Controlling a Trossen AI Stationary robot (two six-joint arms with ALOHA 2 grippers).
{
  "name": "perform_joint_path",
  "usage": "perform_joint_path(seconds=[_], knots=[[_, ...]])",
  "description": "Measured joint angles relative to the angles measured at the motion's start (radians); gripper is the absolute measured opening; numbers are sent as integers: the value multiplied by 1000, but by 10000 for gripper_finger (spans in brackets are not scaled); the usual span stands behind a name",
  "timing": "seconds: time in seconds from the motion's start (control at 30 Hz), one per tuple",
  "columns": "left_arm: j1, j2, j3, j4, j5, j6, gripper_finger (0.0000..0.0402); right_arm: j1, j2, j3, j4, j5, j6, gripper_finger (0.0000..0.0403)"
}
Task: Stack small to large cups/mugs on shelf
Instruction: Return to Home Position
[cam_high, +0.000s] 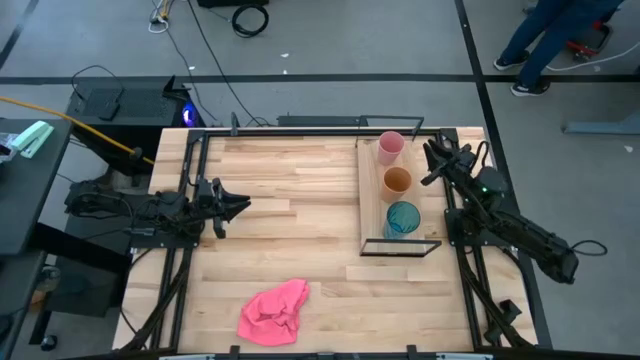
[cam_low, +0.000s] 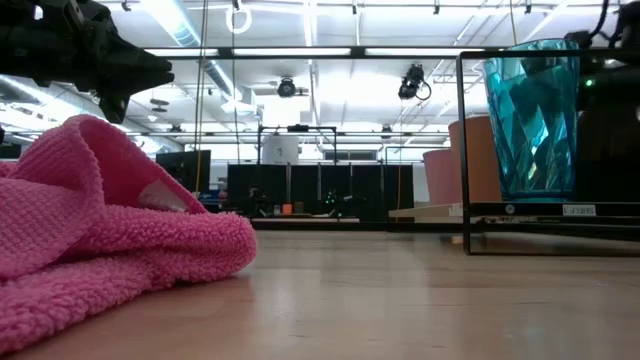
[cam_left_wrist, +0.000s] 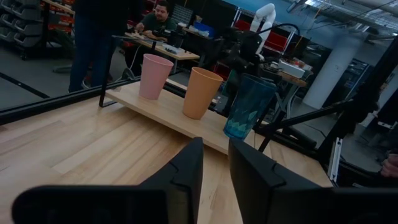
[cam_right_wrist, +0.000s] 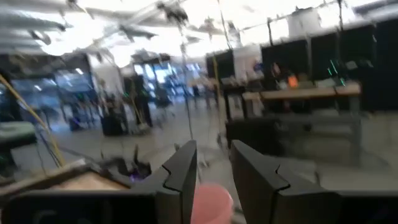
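Jaws of the left gripper (cam_high: 232, 207) and the right gripper (cam_high: 437, 160) are narrowly parted and hold nothing. The pink cup (cam_high: 390, 147), orange cup (cam_high: 397, 182) and teal cup (cam_high: 403, 218) stand in a row on the shelf (cam_high: 370, 200). I judge the stacking remains, and the cups still stand apart. In the low view the pink cloth (cam_low: 100, 230) hides much of the surface (cam_high: 300, 190).

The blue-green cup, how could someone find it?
Find the pale wooden shelf with a black wire frame on the right side of the table. Three cups stand in a row there, and the teal cup is at the end nearest the pink cloth. Unlike the orange cup and pink cup, it is see-through.
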Motion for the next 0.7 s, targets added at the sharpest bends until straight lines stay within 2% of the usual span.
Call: perform_joint_path(seconds=[0.1,0.23,0.7], knots=[[0,0,0,0,0,1,83,-52,0,0,-73,-36,31,107],[0,0,0,0,0,2,87,-93,0,0,-77,-92,27,107],[0,0,0,-23,0,2,80,-116,0,0,-122,-88,-72,107]])
